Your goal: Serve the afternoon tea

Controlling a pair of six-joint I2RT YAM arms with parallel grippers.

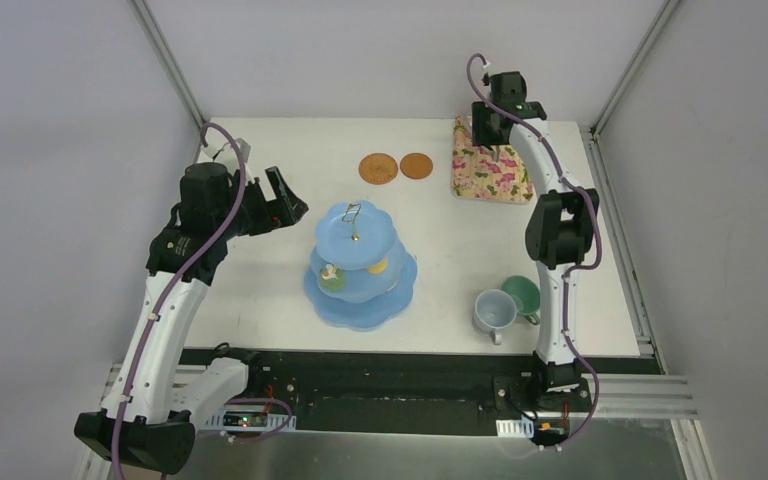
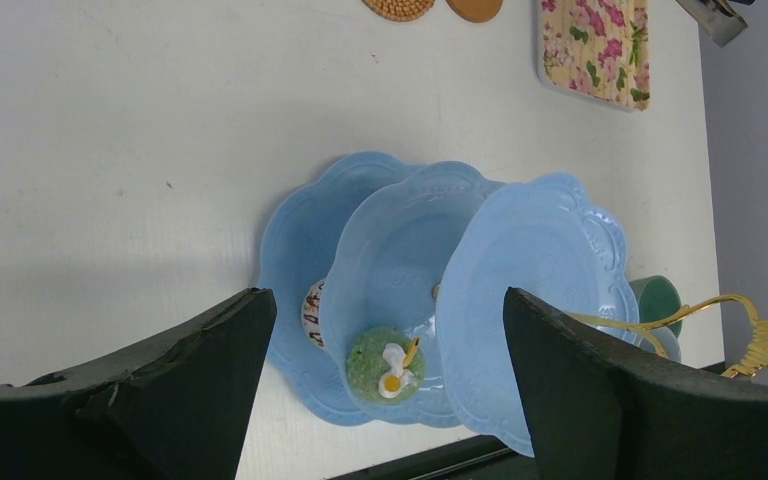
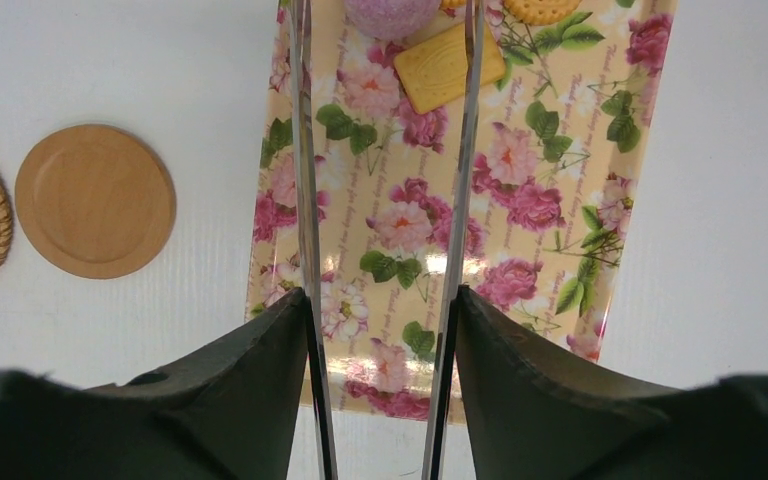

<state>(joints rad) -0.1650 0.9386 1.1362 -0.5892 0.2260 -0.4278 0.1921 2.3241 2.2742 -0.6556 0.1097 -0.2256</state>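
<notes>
Right wrist view: right hand [image 3: 382, 300] pinches the metal tongs [image 3: 305, 200], blades apart and aimed along the floral tray [image 3: 560, 200] at the pink donut [image 3: 390, 12] and biscuit [image 3: 450, 68], likely the next pick. Left hand [image 2: 385, 295] is spread, hovering beside the three-tier stand [image 1: 372, 232] mid-tabletop [image 1: 260, 290], probably to steady it. Grey-blue cup [image 1: 493, 310] and green cup [image 1: 522, 293] sit by the right arm's base, not yet on the coasters [image 1: 380, 167].
</notes>
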